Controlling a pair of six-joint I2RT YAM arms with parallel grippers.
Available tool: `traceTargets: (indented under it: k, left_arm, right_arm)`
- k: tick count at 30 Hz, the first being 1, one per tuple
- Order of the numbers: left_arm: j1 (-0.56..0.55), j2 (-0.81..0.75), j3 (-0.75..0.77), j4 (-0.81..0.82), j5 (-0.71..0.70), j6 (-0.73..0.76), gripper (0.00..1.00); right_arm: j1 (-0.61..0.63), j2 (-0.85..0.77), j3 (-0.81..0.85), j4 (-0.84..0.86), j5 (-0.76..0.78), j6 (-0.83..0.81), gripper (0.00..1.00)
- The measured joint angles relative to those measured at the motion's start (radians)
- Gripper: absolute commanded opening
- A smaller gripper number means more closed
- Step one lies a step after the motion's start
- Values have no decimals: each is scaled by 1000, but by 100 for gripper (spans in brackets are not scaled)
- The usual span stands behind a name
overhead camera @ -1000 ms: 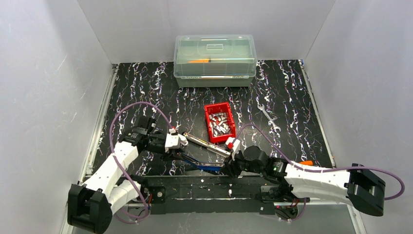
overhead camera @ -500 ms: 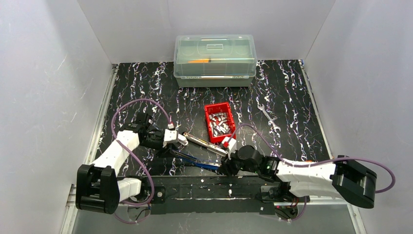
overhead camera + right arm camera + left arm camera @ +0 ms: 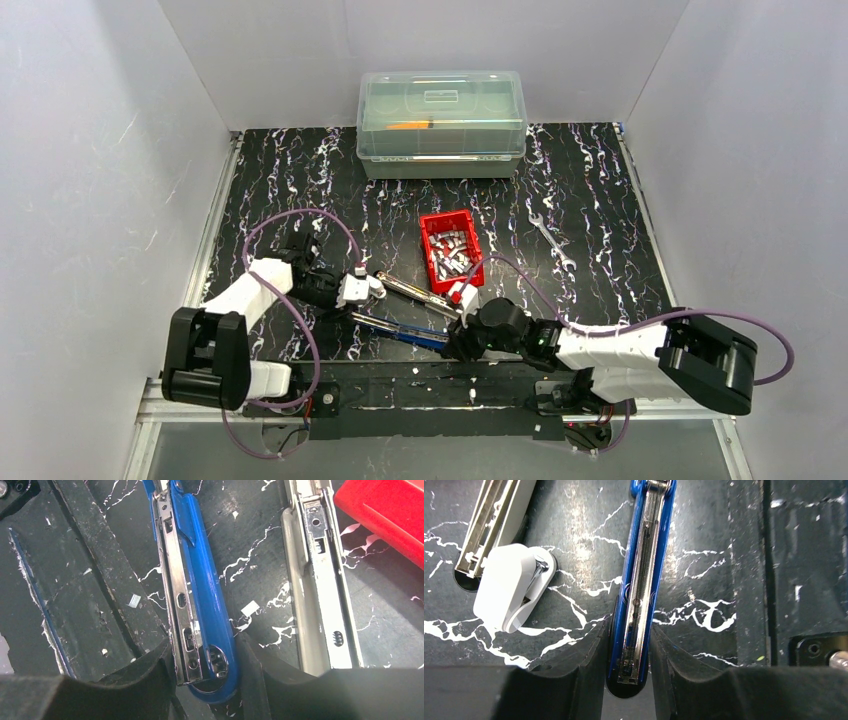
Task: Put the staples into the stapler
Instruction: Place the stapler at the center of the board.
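A blue stapler (image 3: 400,330) lies opened out flat on the black marbled mat, its silver staple channel (image 3: 643,585) facing up. My left gripper (image 3: 629,670) (image 3: 360,312) is shut on the stapler's left end, a black finger pressed against each blue side. My right gripper (image 3: 205,675) (image 3: 452,342) is shut on the stapler's other end, round the blue base (image 3: 207,605) with its metal anvil. The staples (image 3: 450,252) lie as several small silvery strips in a red bin (image 3: 426,248) behind the stapler. No staples show in the channel.
A second, grey-white stapler (image 3: 425,296) (image 3: 320,580) (image 3: 489,525) lies open just behind the blue one, close to both grippers. A wrench (image 3: 551,240) lies to the right of the bin. A clear lidded box (image 3: 441,122) stands at the back. The black mounting strip (image 3: 420,385) runs along the near edge.
My right arm has drawn to the left, and the blue stapler has shifted a little left with it. Both grips have stayed the same.
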Motion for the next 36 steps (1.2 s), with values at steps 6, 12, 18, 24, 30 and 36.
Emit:
traceTargets:
  k: [6, 12, 18, 24, 30, 36]
  left_arm:
    - [1, 48, 3, 35, -61, 30, 54]
    - [1, 46, 35, -14, -70, 42, 75]
    - [1, 26, 108, -133, 8, 55, 69]
    - [1, 27, 137, -205, 55, 74, 59]
    - [1, 32, 179, -225, 82, 71, 49]
    - [1, 44, 202, -249, 95, 64, 51]
  right_arm:
    - [0, 85, 40, 23, -23, 3, 11]
    - [0, 113, 57, 27, -25, 1, 31]
    - [0, 113, 57, 27, -23, 0, 50]
    - [0, 111, 57, 29, -23, -6, 65]
    - [0, 51, 44, -19, -19, -12, 69]
    - [0, -71, 27, -69, -15, -4, 69]
